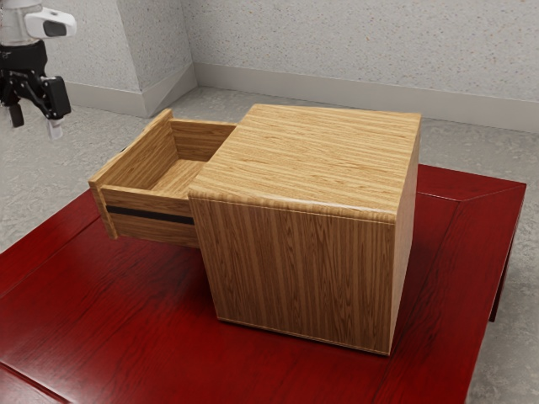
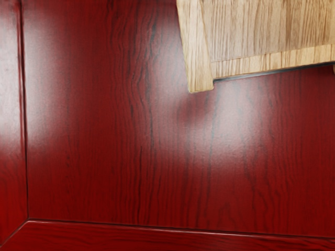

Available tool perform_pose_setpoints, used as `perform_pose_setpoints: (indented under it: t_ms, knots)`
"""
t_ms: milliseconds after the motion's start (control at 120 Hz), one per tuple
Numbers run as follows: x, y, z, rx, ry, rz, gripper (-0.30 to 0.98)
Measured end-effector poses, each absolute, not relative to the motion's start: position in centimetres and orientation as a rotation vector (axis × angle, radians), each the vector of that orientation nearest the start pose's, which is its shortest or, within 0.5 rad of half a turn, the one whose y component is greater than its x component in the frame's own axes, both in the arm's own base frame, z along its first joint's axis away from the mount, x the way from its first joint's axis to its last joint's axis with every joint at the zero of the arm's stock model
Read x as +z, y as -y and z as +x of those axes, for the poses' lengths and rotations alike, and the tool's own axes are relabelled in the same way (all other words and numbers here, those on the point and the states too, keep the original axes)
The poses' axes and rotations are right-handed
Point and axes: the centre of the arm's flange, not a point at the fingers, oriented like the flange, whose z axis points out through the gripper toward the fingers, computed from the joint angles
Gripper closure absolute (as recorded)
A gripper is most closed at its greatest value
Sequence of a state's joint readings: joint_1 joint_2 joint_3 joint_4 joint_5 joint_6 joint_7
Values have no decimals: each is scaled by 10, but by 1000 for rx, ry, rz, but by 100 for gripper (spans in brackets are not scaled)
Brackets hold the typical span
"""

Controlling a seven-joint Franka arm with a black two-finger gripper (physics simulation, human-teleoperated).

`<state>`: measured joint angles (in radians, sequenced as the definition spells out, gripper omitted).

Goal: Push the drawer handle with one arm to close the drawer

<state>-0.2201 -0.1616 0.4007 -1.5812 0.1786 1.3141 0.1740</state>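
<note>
Glossy red table (image 1: 126, 337) bears a wood-grained cabinet (image 1: 299, 273), its black-striped drawer (image 1: 156, 230) jutting out, the hand (image 1: 35, 128) spread wide.

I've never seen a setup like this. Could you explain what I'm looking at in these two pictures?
This is a simulated robot arm ending in a black two-finger gripper. The exterior view comes from a camera at the arm's side; there the gripper hangs at the upper left, its fingers apart with nothing between them, so nothing is held.

On the red wooden table stands a wood-grain cabinet. Its drawer is pulled out toward the exterior view's left, and the task is to push it closed.

The wrist view comes from a camera on the arm's hand, looking down at the tabletop and one corner of the drawer.
</note>
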Motion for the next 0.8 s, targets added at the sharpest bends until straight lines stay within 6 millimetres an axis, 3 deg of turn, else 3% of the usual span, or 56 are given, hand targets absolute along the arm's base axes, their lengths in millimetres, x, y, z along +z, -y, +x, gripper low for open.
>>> perform_pose_setpoints:
  t_ms: [83,200,267,300,358,425,492,575,717,800]
  knots:
    - [674,-127,482,178,47,-3019,0]
    - [679,-129,488,132,36,-3009,0]
    - [707,-129,484,32,36,-2994,0]
    - [733,-125,479,-48,26,-2978,0]
    - [776,-96,472,-188,-54,-2952,0]
    - [794,-62,470,-249,-151,-2938,0]
    - [797,-56,469,-256,-174,-2930,0]
    - [795,-65,469,-238,-169,-2926,2]
    - [782,-71,472,-178,-211,-2915,39]
    - [772,-73,474,-137,-262,-2905,54]
